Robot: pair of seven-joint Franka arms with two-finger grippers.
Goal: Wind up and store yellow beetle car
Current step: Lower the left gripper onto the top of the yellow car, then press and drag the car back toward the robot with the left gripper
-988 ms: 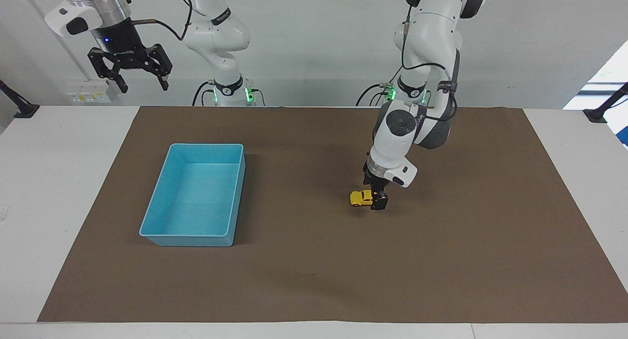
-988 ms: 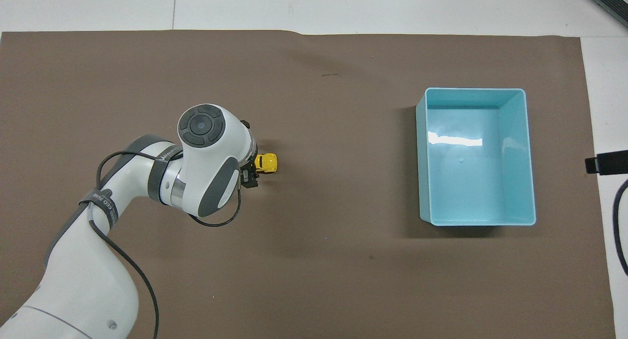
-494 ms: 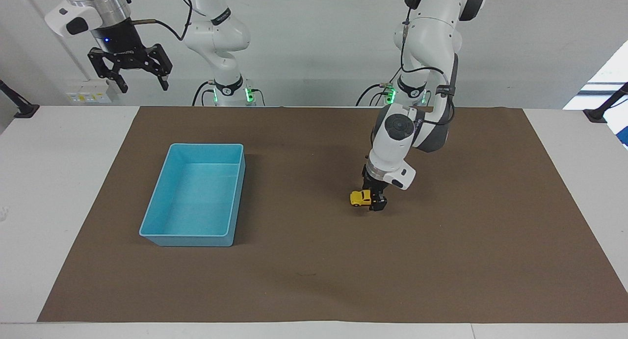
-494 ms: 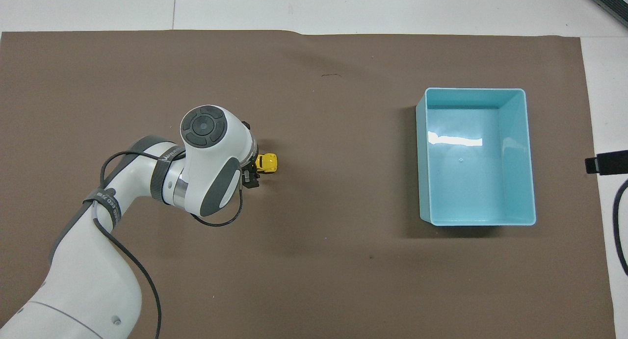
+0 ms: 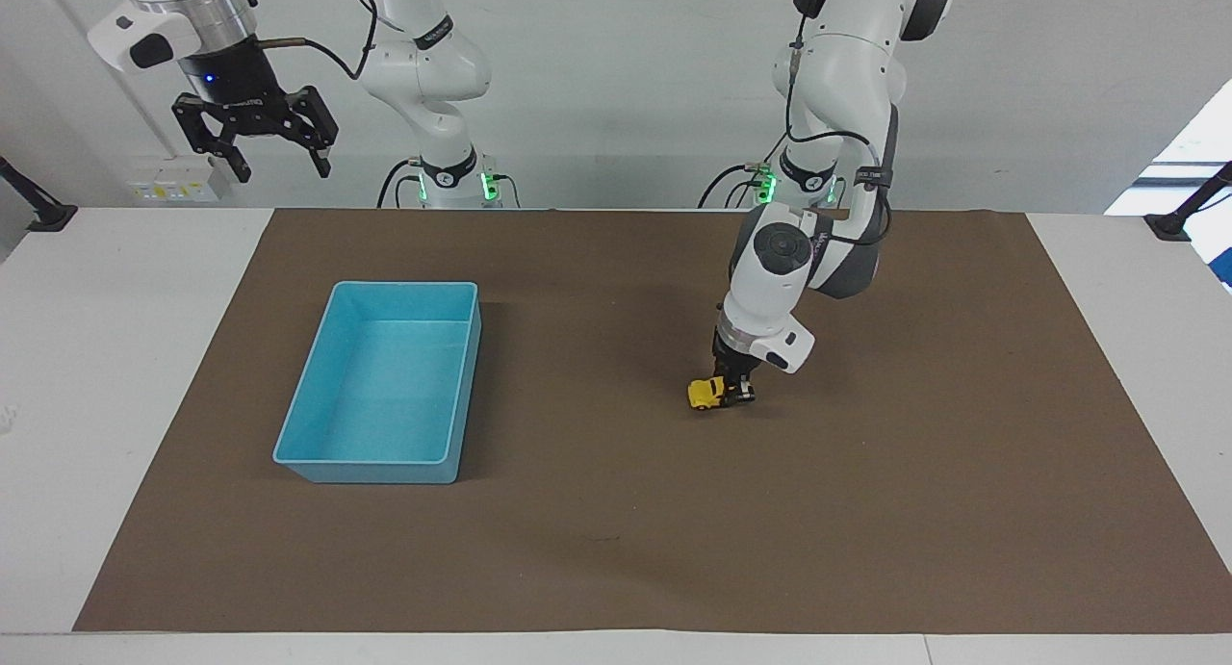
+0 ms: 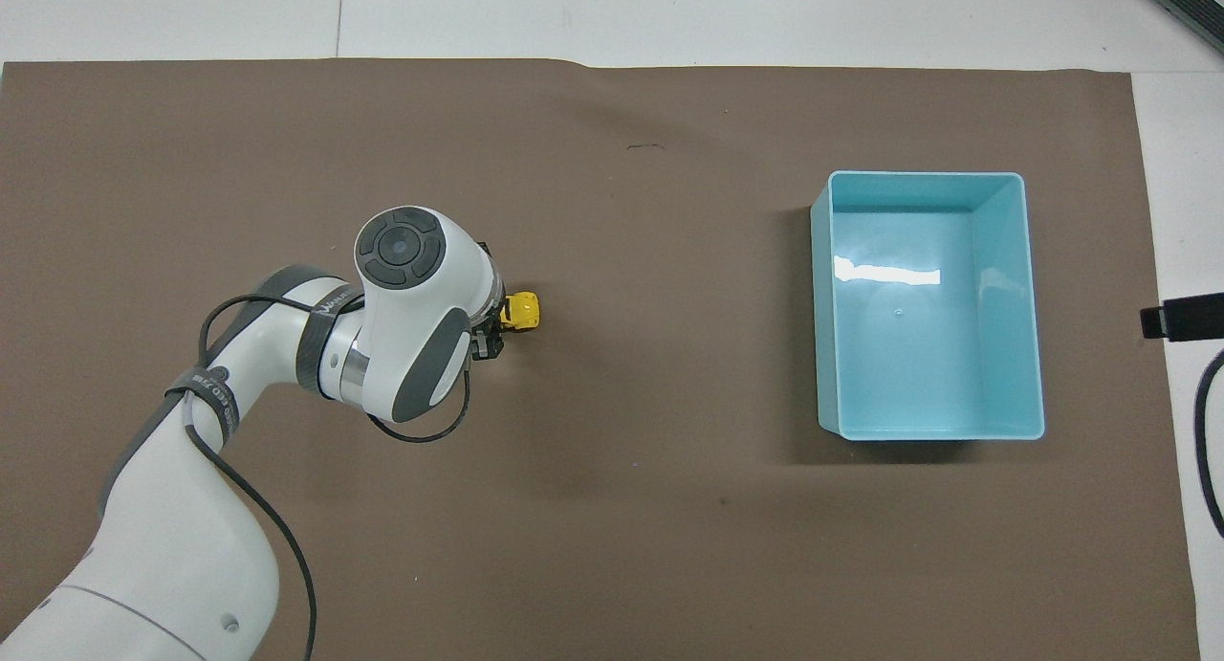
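Looking down at the bench, I see my left tool low on the brown mat, pinching the tiny bright yellow beetle car by one end. My right tool waits raised with fingers spread, and the light-blue plastic bin sits well apart from the car toward the right arm's end.

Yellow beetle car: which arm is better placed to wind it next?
Left. The left gripper is down on the yellow beetle car on the mat; the right gripper waits raised, open, away from it.
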